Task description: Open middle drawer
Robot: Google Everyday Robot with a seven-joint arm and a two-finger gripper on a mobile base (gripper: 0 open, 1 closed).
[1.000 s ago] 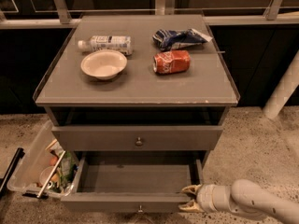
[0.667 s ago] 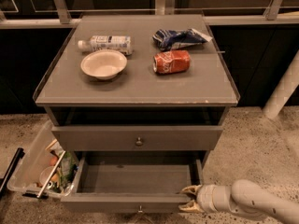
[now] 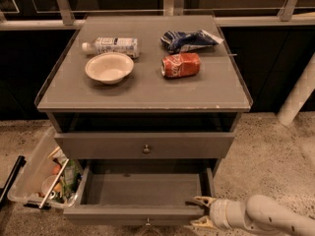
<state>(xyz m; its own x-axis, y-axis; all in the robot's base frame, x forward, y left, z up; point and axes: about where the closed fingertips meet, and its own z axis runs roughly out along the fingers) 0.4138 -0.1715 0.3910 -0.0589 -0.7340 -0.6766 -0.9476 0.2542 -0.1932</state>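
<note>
The middle drawer (image 3: 142, 188) is pulled out towards me, showing a bare grey inside. Its front panel (image 3: 133, 213) runs along the bottom of the view, with a small round knob (image 3: 147, 223) at centre. My gripper (image 3: 196, 213) is at the right end of that front panel, on a white arm coming in from the lower right. Its fingers are spread, one above and one below the panel's end. The drawer above (image 3: 144, 145) is closed, and its knob (image 3: 146, 149) shows.
On the cabinet top (image 3: 147, 90) lie a plastic bottle (image 3: 112, 46), a white bowl (image 3: 109, 67), a red can (image 3: 181, 65) and a blue chip bag (image 3: 189, 39). A clear bin (image 3: 42, 173) with odds and ends sits on the floor at the left. A white post (image 3: 298, 95) stands at the right.
</note>
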